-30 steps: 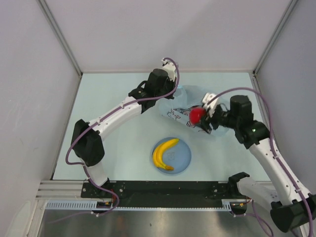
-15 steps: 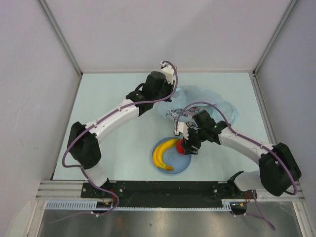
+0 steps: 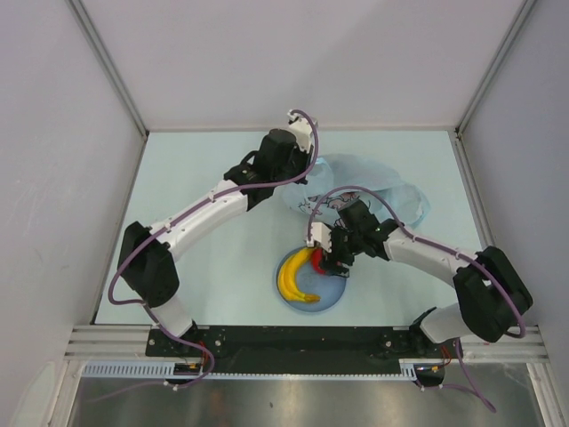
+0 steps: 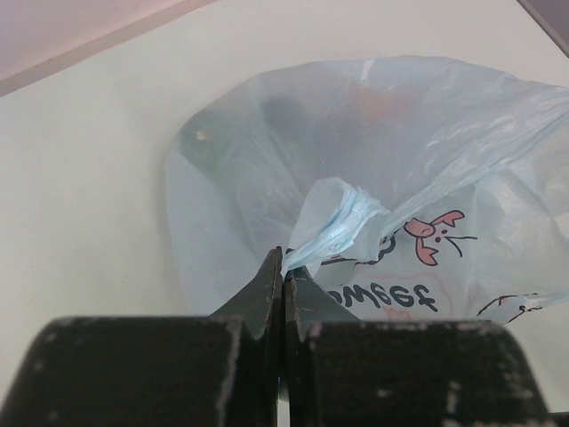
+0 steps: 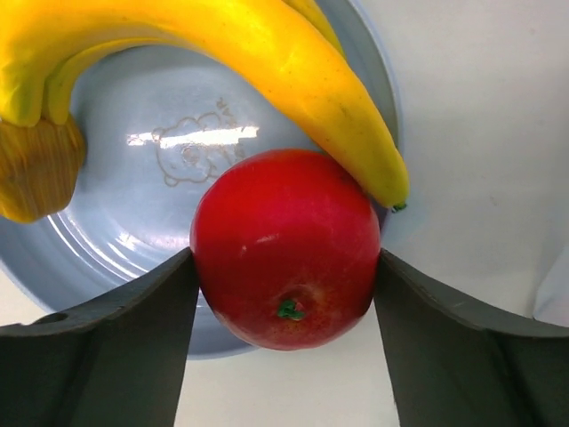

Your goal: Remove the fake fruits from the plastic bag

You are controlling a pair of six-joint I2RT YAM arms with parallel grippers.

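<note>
Right gripper (image 5: 286,302) pinches a smooth, rigid, likely light red fruit (image 5: 284,231) across its widest part, over, perhaps touching, the plate (image 5: 160,213) beside the banana (image 5: 293,62). Left gripper (image 4: 283,277) nips a fold of the limp plastic bag (image 4: 444,151).

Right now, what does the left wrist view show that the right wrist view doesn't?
Left wrist only: the left gripper pinching a fold of the plastic bag. Right wrist only: the right gripper holding a red fruit over the blue plate, beside the banana. Both: the pale table.
</note>
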